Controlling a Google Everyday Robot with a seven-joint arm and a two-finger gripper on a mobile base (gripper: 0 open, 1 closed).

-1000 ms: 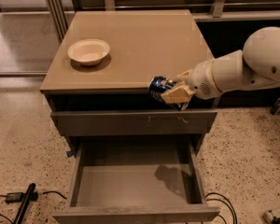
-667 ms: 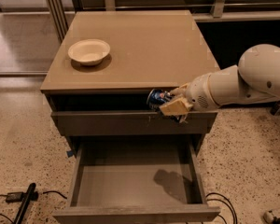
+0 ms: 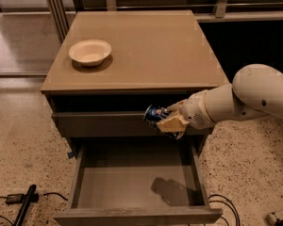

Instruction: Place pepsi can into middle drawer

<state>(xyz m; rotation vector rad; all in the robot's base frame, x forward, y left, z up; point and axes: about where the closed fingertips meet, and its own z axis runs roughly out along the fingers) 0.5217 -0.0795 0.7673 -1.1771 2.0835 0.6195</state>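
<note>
Gripper (image 3: 169, 121) clamped on pepsi can (image 3: 153, 114), held tilted over pulled-out middle drawer (image 3: 118, 182) — high enough to clear its walls, likely for lowering in.

From where I stand, the pepsi can (image 3: 154, 115) is dark blue with a white patch and a silvery end. It is clasped by the gripper (image 3: 167, 119), whose pads are tan-yellow, in front of the cabinet and above the open middle drawer (image 3: 118, 182). The arm (image 3: 247, 98) is glossy white. The drawer is plain grey with one dark shadow blot. The cabinet top (image 3: 146, 46) is flat beige and the bowl (image 3: 90, 52) is cream. The floor (image 3: 23, 135) is pale and dark-speckled.
</note>
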